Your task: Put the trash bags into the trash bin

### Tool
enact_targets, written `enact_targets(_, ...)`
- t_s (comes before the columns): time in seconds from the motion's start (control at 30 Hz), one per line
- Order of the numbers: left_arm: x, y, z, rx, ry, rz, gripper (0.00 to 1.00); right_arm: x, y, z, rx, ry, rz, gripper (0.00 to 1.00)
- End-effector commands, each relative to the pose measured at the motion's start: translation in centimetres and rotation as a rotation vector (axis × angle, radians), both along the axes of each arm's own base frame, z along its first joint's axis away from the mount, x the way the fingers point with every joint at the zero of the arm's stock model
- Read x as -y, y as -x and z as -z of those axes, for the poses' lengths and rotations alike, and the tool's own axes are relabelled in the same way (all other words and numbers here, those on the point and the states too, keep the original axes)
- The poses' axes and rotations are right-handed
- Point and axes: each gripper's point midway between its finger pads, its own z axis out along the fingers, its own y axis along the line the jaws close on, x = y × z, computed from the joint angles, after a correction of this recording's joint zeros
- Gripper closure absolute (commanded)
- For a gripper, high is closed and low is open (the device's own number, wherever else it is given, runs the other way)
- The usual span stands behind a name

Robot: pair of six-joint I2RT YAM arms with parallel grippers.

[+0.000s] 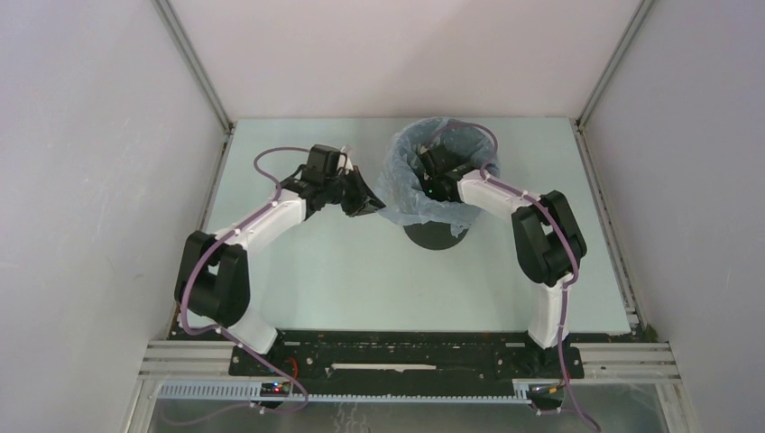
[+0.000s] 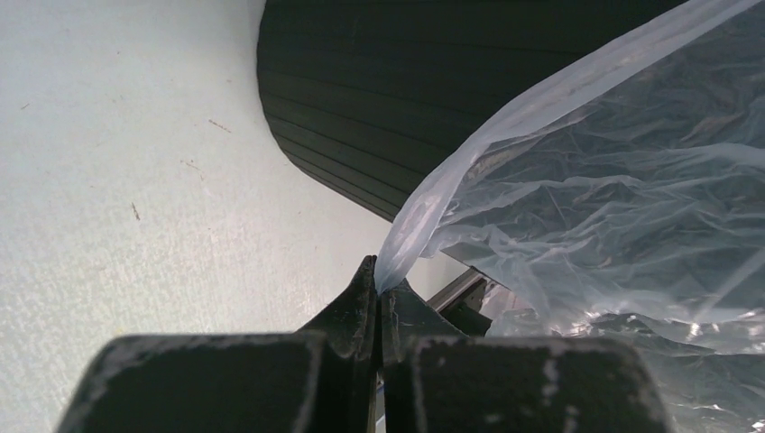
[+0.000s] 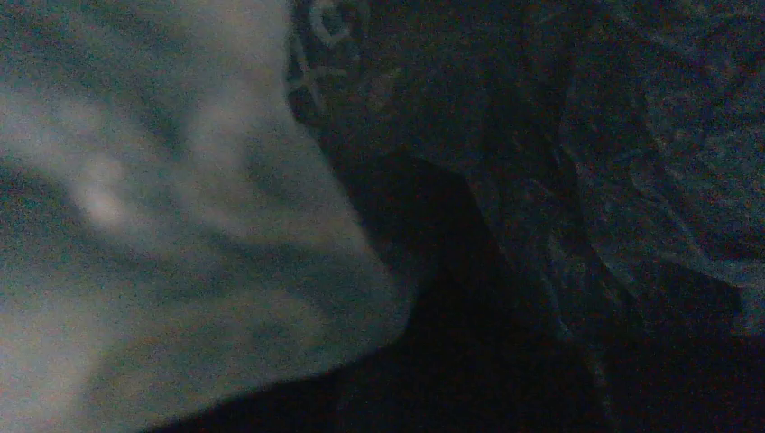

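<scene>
The trash bin [image 1: 439, 236] is a small black ribbed wastebasket standing at the middle back of the table. The trash bag [image 1: 403, 185], a pale blue translucent film, lines it and is draped over the rim. My left gripper [image 1: 371, 207] is just left of the bin, up near its rim. In the left wrist view the left gripper [image 2: 382, 287] is shut on a thin edge of the bag [image 2: 613, 198], beside the bin's wall [image 2: 379, 90]. My right gripper [image 1: 439, 174] reaches down into the bin's mouth. Its wrist view is dark, showing only crinkled bag film [image 3: 649, 162], and its fingers are not discernible.
White enclosure walls with metal corner posts [image 1: 194, 63] close in the pale table [image 1: 361, 280] on three sides. Both arm bases sit on the black rail [image 1: 406, 356] at the near edge.
</scene>
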Motion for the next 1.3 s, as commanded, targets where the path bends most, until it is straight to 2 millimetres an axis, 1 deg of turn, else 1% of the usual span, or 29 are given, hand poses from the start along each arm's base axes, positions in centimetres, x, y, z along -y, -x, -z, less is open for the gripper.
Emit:
enact_targets(0.0, 1.0, -0.8, -3.1, 0.066, 0.051, 0.025, 0.99, -0.6, -1.1, 3.0, 0.012, -0.008, -0.002, 0.55)
enact_targets(0.07, 0.8, -0.7, -3.4, 0.079, 0.043, 0.023, 0.99, -1.0, -1.2, 1.0, 0.019, -0.030, -0.012, 0.50)
enact_targets(0.13, 0.7, -0.6, -3.4, 0.081, 0.033, 0.027, 0.99, -1.0, -1.1, -2.2, 0.039, -0.045, -0.013, 0.48)
enact_targets(0.2, 0.6, -0.4, -3.4, 0.080, 0.032, 0.031, 0.99, -0.9, -0.7, -6.1, 0.069, -0.076, -0.023, 0.46)
enact_targets(0.27, 0.5, -0.3, -3.3, 0.080, 0.029, 0.028, 0.99, -0.7, -0.2, -8.8, 0.078, -0.103, -0.025, 0.43)
enact_targets(0.3, 0.4, -0.2, -3.2, 0.082, 0.026, 0.028, 0.99, -0.5, 0.0, -9.8, 0.080, -0.107, -0.023, 0.43)
enact_targets(0.4, 0.2, -0.1, -2.9, 0.077, 0.020, 0.026, 0.99, 0.3, 0.8, -11.6, 0.076, -0.107, -0.016, 0.41)
enact_targets(0.53, 0.2, 0.0, -2.8, 0.077, 0.016, 0.026, 0.99, 0.6, 1.5, -13.8, 0.101, -0.137, -0.028, 0.37)
enact_targets(0.6, 0.1, 0.1, -2.8, 0.077, 0.016, 0.025, 0.99, 0.8, 1.7, -15.7, 0.131, -0.146, -0.032, 0.37)
enact_targets(0.63, 0.1, 0.1, -2.8, 0.078, 0.014, 0.024, 0.99, 1.0, 1.6, -16.9, 0.156, -0.149, -0.032, 0.37)
enact_targets(0.7, 0.0, 0.1, -2.8, 0.079, 0.013, 0.022, 0.99, 2.0, 1.7, -18.6, 0.189, -0.142, -0.028, 0.38)
enact_targets(0.73, 0.0, 0.2, -2.8, 0.079, 0.013, 0.022, 0.99, 2.8, 1.6, -19.0, 0.208, -0.127, -0.019, 0.40)
enact_targets(0.77, 0.0, 0.2, -2.7, 0.078, 0.013, 0.023, 1.00, 3.8, 1.5, -19.1, 0.223, -0.102, -0.005, 0.42)
enact_targets(0.93, -0.1, 0.5, -2.9, 0.080, 0.016, 0.021, 0.99, 9.2, 0.1, -17.2, 0.253, 0.074, 0.091, 0.51)
enact_targets(0.97, -0.1, 0.5, -2.9, 0.081, 0.017, 0.021, 0.99, 9.9, -0.2, -16.9, 0.264, 0.103, 0.104, 0.51)
enact_targets(1.03, -0.2, 0.6, -2.9, 0.081, 0.017, 0.019, 0.99, 10.4, -1.4, -16.4, 0.301, 0.136, 0.112, 0.52)
enact_targets(1.1, -0.1, 0.6, -2.9, 0.076, 0.020, 0.020, 0.99, 9.8, -1.9, -16.5, 0.293, 0.126, 0.105, 0.53)
enact_targets(1.13, -0.1, 0.7, -2.9, 0.073, 0.022, 0.020, 0.99, 9.0, -2.0, -16.8, 0.281, 0.106, 0.095, 0.53)
enact_targets(1.2, 0.0, 0.6, -3.1, 0.073, 0.027, 0.019, 0.99, 6.6, -1.7, -18.0, 0.288, 0.052, 0.049, 0.53)
enact_targets(1.27, 0.1, 0.5, -3.2, 0.072, 0.032, 0.017, 0.99, 4.0, -0.8, -18.8, 0.304, 0.015, -0.003, 0.52)
